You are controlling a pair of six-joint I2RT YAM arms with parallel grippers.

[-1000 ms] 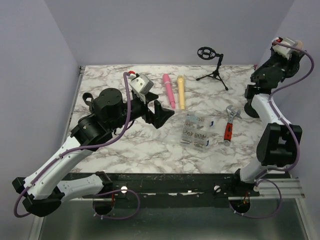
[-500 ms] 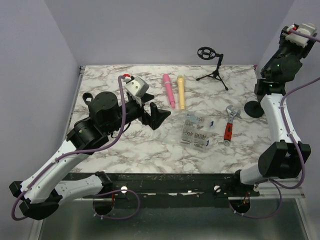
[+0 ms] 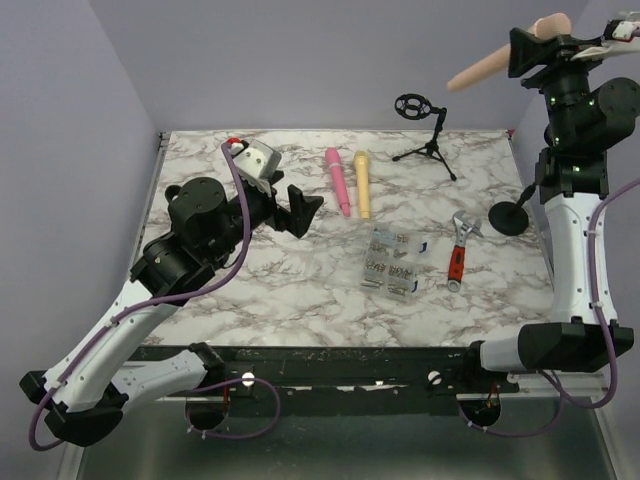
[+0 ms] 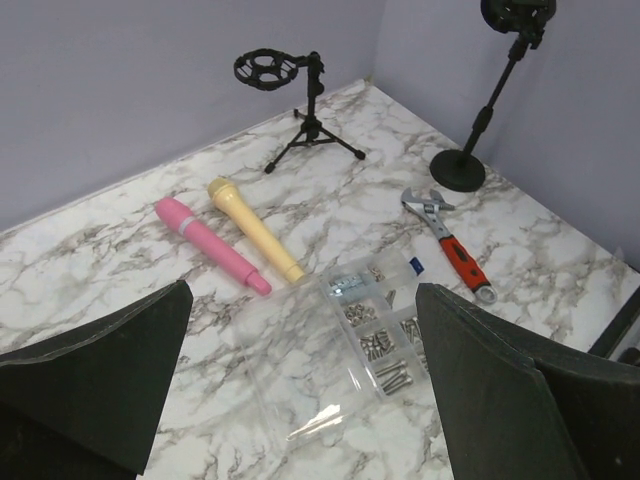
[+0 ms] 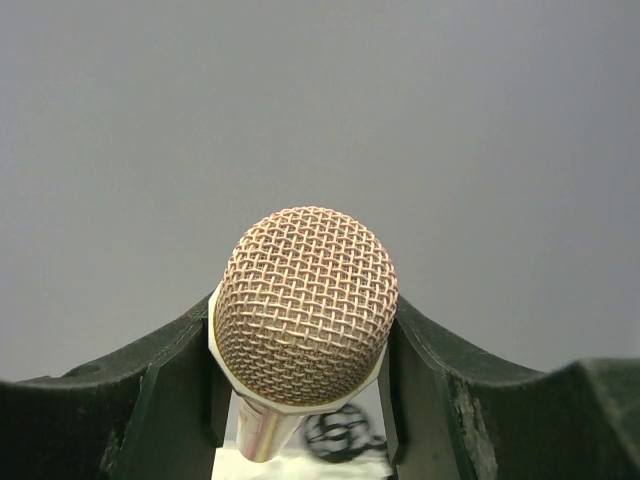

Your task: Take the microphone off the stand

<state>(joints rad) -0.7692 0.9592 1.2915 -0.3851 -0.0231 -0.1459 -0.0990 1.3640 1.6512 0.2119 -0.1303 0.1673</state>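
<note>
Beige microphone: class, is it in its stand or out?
Out: the right gripper holds the beige microphone aloft, clear of the round-base stand.

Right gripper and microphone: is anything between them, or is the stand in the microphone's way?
Nothing visible. The right gripper is shut directly on the microphone, with its fingers flanking the mesh head. The microphone is held high in the air, apart from the round-based stand on the table below.

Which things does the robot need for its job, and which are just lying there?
For the job: beige microphone, right claw, round-base stand.
Just lying about: pink microphone, yellow microphone, wrench, screw box, tripod stand.
</note>
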